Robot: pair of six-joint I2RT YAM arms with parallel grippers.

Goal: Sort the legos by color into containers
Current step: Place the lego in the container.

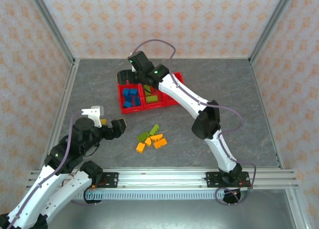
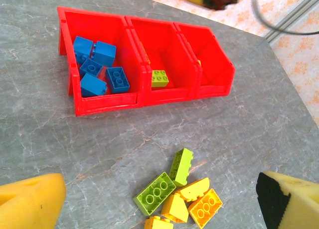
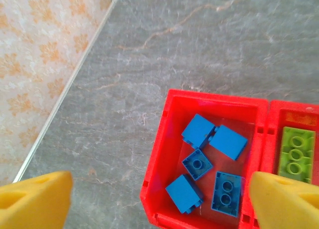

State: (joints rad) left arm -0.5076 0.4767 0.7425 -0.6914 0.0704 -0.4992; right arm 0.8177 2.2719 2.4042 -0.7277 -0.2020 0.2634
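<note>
The containers point(image 1: 172, 100) are three joined red bins point(image 2: 107, 103) at mid-table. The left bin point(image 3: 157, 189) holds several blue legos point(image 3: 198, 130) point(image 2: 97, 67). A lime lego point(image 2: 160, 78) point(image 3: 296, 151) lies in the middle bin. Loose lime and orange-yellow legos point(image 1: 152, 137) lie in a pile on the table in front of the bins; in the left wrist view they are lime bricks point(image 2: 181, 166) and orange ones point(image 2: 205, 208). My left gripper point(image 1: 107, 120) point(image 2: 159, 209) is open near this pile, holding nothing. My right gripper point(image 1: 137, 64) point(image 3: 159, 201) hangs open over the left bin, empty.
Grey stone-patterned tabletop point(image 1: 224, 89) is enclosed by patterned walls with metal frame posts point(image 1: 52, 29). A rail point(image 1: 164, 178) runs along the near edge by the arm bases. The right arm point(image 1: 189, 102) reaches over the left side of the bins.
</note>
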